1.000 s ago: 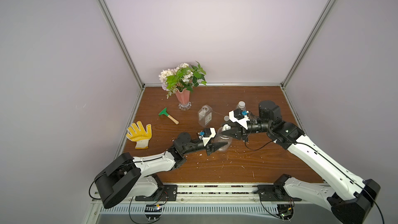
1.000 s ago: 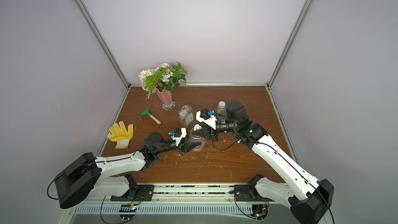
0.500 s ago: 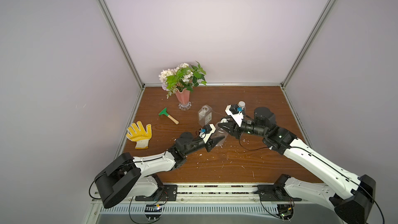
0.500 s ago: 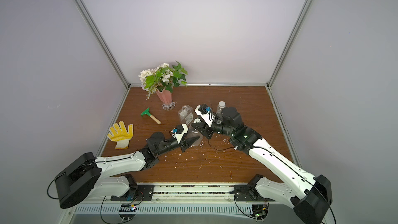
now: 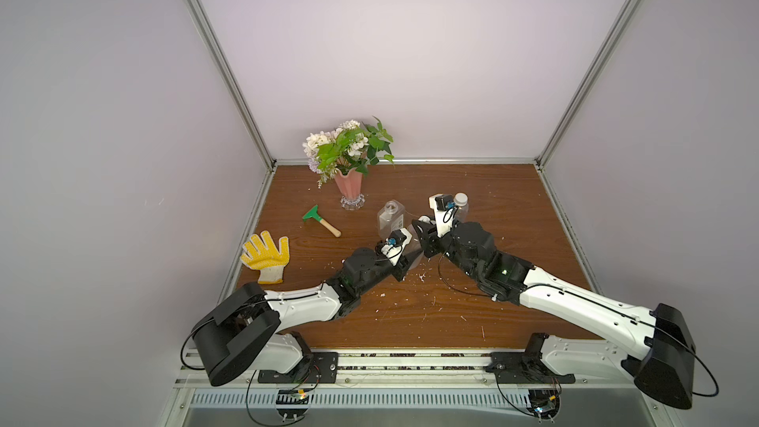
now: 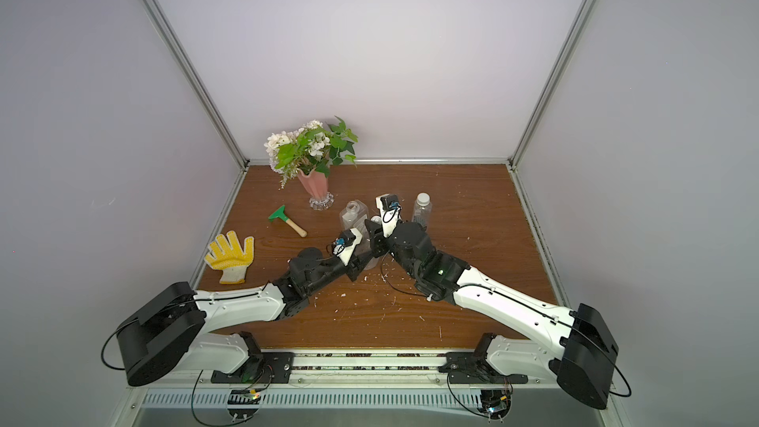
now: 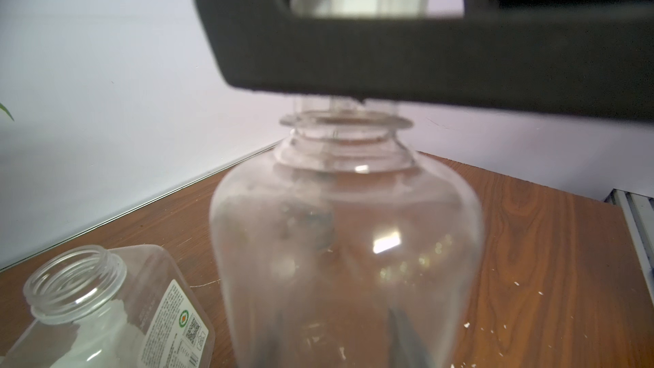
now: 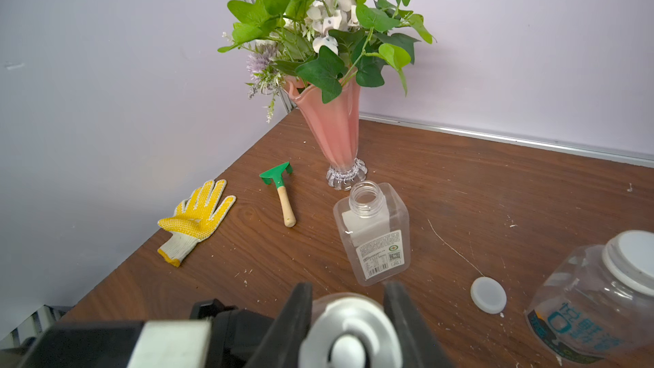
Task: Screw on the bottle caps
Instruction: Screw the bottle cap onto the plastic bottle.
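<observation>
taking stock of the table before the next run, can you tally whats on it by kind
bottles: 3 (square bottle, rounded bottle, capped bottle)
caps: 3 (loose cap, fitted cap, gripped cap)
flower vase: 1
toy rake: 1
yellow glove: 1
total: 9

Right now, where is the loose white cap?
In the right wrist view the loose white cap lies flat on the table, between the open square bottle and the capped bottle.
</observation>
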{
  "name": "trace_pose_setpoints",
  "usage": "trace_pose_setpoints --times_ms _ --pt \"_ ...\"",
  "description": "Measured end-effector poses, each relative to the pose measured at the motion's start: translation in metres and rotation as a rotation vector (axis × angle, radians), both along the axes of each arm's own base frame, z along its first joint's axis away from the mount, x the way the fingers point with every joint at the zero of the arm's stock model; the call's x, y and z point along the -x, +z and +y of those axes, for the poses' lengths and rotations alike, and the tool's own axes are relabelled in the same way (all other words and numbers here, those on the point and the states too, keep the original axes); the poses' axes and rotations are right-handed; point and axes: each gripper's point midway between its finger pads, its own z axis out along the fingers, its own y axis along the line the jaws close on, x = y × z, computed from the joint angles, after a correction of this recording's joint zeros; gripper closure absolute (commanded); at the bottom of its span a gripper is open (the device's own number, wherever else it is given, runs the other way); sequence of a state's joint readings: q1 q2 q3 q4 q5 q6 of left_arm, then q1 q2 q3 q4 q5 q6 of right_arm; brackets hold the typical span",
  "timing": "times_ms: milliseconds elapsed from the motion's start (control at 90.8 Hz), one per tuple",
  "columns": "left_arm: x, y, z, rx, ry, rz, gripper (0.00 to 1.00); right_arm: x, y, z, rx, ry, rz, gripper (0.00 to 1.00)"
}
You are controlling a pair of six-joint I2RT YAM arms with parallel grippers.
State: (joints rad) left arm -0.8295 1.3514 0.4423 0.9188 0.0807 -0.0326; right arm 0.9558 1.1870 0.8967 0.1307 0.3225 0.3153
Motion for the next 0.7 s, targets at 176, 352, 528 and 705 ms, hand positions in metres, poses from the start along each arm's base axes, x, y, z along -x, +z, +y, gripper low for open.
trace_pose_setpoints --times_ms 176,352,528,705 --pt "0.0 0.008 -0.001 0.023 -0.001 -0.024 0.61 0.003 0.012 -0.004 0.011 0.002 -0.015 0.45" --pt "-0.003 0.027 0.002 0.095 0.02 -0.059 0.61 0.022 0.017 -0.022 0.078 0.053 -0.014 0.13" --pt "-0.002 0.035 0.002 0.131 0.015 -0.067 0.61 0.043 0.023 -0.035 0.114 0.152 -0.018 0.02" --pt "0.009 0.036 -0.003 0.138 -0.053 -0.069 0.6 0.043 0.018 -0.051 0.169 0.227 -0.02 0.01"
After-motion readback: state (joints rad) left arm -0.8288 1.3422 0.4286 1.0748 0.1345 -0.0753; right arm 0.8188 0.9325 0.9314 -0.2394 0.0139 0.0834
